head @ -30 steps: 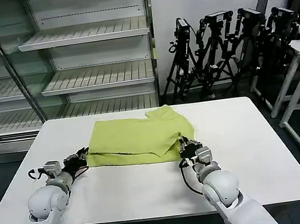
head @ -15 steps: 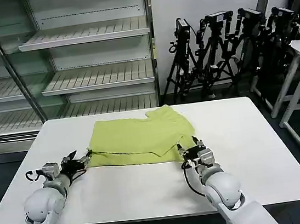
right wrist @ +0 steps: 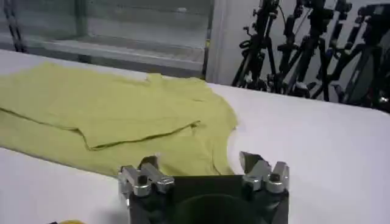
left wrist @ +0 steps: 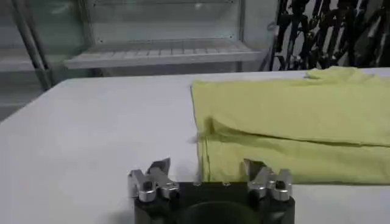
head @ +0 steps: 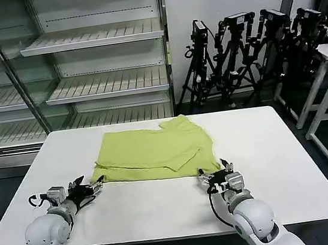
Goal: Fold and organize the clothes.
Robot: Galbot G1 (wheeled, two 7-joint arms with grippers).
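Head view: the shirt (head: 152, 151) lies folded on the far half of the white table (head: 278, 162), its near edge running across between the 2 arms. The left gripper (head: 92, 186) sits low over the table just off the shirt's near left corner, fingers spread wide and holding nothing. The right gripper (head: 214, 174) sits just off the near right corner, also spread wide and empty. Shelves (head: 99, 64) stand behind the table and tripods (head: 245, 51) beside them.

Left wrist view: the left gripper (left wrist: 209, 178) shows 2 metal fingertips (left wrist: 149, 181) well apart, with nothing between them. The shirt (left wrist: 292, 122) lies just beyond them, its left edge and a folded layer in sight on the table (left wrist: 91, 134).

Right wrist view: the right gripper (right wrist: 202, 175) has its fingertips (right wrist: 263, 172) wide apart and empty. The shirt (right wrist: 116, 115) lies just beyond, folded, with a curved edge near the gripper's middle; bare table (right wrist: 317, 146) lies to one side.
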